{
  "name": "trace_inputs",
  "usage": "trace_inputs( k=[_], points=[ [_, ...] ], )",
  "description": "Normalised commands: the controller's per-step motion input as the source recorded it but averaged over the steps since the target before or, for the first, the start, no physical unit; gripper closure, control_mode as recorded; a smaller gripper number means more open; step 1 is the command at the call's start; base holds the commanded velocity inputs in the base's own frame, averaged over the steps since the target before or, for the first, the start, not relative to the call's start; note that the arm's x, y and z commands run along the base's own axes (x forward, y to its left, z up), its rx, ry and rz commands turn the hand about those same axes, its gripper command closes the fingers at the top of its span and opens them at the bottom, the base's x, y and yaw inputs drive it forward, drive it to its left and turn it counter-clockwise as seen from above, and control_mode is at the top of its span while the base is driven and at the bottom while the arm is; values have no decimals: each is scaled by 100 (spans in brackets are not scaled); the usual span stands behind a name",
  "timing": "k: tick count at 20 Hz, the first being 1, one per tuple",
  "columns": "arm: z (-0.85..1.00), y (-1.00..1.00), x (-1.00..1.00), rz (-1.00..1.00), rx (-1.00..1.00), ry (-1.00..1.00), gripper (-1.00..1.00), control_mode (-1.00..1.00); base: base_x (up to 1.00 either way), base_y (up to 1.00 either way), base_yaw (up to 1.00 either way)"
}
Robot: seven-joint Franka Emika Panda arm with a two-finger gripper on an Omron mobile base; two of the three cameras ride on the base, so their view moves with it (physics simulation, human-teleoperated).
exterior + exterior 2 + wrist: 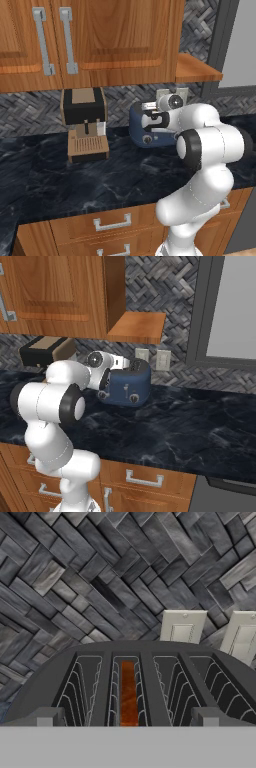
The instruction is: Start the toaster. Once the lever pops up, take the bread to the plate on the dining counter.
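Observation:
The dark-blue toaster [137,126] stands on the black marble worktop against the herringbone wall, also seen in the right base view [134,382]. My gripper [150,121] hovers at its near end, just above the top, and is open. In the hand view the fingertips [46,717] stand wide apart over the toaster's slots [90,687]. The bread [128,693] sits down in the second slot from the left as a narrow orange-brown strip. The plate and the dining counter are out of view.
A black-and-tan coffee machine [85,125] stands left of the toaster. Two wall outlets [181,629] are behind it. Wooden cabinets [100,35] and a shelf [137,326] hang overhead. Bare worktop [200,426] spreads to the right and front.

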Motion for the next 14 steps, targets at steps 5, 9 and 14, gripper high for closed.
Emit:
trace_inputs(
  k=[5, 9, 14],
  points=[
    [0, 0, 0, 0, 0, 0, -100, -100, 0, 0, 0],
    [0, 0, 0, 0, 0, 0, -100, -100, 0, 0, 0],
    [0, 0, 0, 0, 0, 0, -100, -100, 0, 0, 0]
  ],
)
